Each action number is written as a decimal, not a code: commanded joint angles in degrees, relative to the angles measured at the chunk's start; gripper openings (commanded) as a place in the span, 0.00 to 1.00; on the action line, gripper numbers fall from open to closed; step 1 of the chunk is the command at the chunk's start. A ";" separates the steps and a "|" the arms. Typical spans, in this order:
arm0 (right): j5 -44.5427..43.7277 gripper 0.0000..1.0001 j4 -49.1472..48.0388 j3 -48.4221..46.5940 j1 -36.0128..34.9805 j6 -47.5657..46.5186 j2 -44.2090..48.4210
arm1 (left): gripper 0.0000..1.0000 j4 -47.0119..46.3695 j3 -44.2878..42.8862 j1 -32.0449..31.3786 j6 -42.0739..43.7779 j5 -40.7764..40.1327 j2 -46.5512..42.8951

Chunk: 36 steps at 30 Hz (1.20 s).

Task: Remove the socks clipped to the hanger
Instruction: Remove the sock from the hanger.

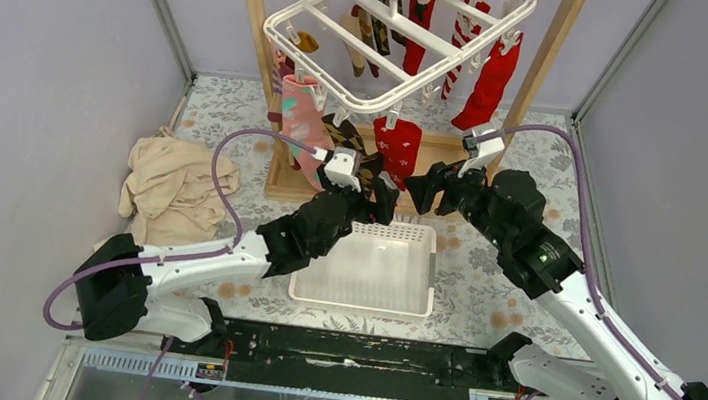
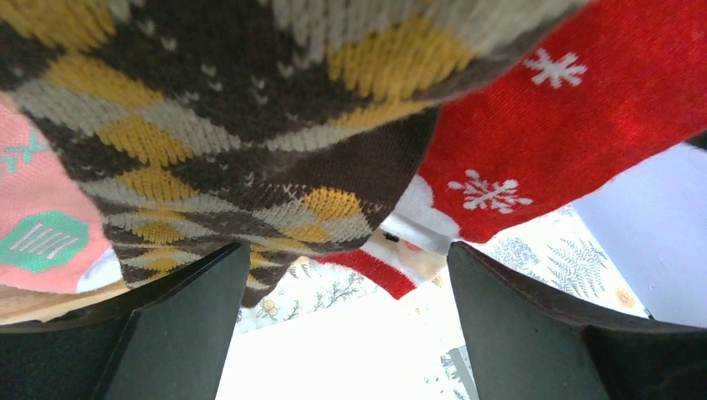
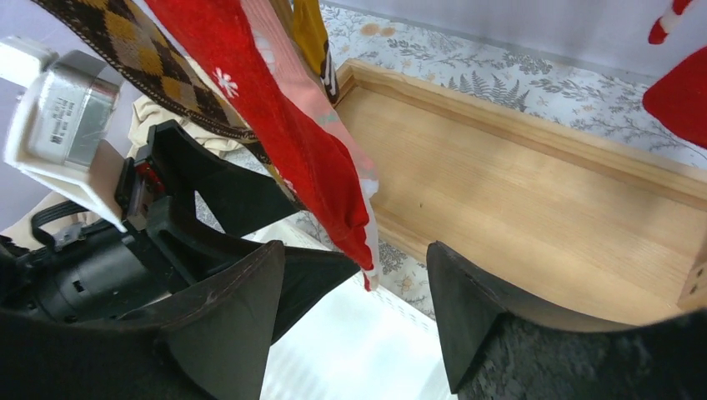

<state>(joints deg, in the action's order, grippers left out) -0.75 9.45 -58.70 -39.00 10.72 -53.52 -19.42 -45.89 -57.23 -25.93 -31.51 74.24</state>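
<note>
step: reach argyle sock [image 2: 250,125] | left claw [image 2: 346,267] wide beneath it | right claw [image 3: 358,275] parted, empty | next: pinch, pull down

Argyle sock [image 2: 250,125] fills 12 o'clock, its lower edge hanging down to the fingertips. Red snowflake sock [image 2: 584,125] at 2 o'clock, pink sock [image 2: 42,217] at 9. Left gripper [image 2: 346,250] jaws spread wide, at 5 and 7 o'clock.

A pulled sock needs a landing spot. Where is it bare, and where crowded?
Bare: inside the white basket; the wooden rack base right of the red snowflake sock. Crowded: below the hanger, where left gripper and right gripper flank the socks.
</note>
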 commanded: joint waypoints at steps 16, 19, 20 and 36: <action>8.82 0.25 -19.77 5.47 -0.44 0.19 -11.07 | 0.98 5.87 1.17 -0.16 0.20 -0.74 -9.37; 9.31 0.11 -17.69 4.85 -0.39 0.35 -9.45 | 0.98 9.93 1.27 -0.16 0.29 1.21 -12.92; 9.55 0.09 -17.00 4.64 -0.41 0.43 -8.63 | 0.98 10.87 1.39 -0.16 0.57 2.06 -14.24; 22.73 0.07 2.22 -4.28 -0.42 2.62 -2.47 | 0.99 3.82 7.39 -0.16 5.50 17.52 -20.72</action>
<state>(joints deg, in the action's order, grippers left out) 14.83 8.93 -60.36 -39.07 11.90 -57.14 -10.44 -38.11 -57.28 -22.65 -19.84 51.81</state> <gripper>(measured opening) 0.073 0.985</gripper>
